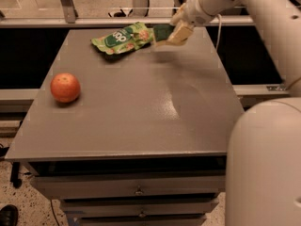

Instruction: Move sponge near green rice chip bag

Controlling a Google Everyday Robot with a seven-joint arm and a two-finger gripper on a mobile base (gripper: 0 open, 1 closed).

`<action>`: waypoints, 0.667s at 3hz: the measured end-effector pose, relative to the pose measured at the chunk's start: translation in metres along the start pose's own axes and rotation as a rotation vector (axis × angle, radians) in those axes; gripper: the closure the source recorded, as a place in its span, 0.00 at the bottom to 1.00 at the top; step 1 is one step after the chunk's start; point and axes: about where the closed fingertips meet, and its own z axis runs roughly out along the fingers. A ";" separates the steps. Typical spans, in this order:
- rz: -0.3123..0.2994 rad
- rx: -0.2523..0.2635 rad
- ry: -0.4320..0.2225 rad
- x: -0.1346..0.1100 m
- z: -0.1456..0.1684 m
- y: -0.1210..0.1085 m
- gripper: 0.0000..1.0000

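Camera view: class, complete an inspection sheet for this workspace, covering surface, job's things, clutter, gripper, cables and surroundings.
Surface: grey table, drawers below.
Job's things: sponge held in the gripper, just right of the green rice chip bag toward the table's far end.
Clutter: orange on the left side.
Grippers: gripper over the far end, shut on the sponge.
Cables: thin white cable hanging beside the arm.
Surroundings: speckled floor, rail behind the table.

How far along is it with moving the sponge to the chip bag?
Done: the sponge is gripped and right beside the bag. In hand: the gripper holds it, seemingly just above the table at the far edge. Left: set it down and release.
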 end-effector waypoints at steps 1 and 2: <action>0.001 0.005 -0.016 -0.001 0.026 -0.013 1.00; -0.001 -0.001 -0.014 0.003 0.038 -0.016 1.00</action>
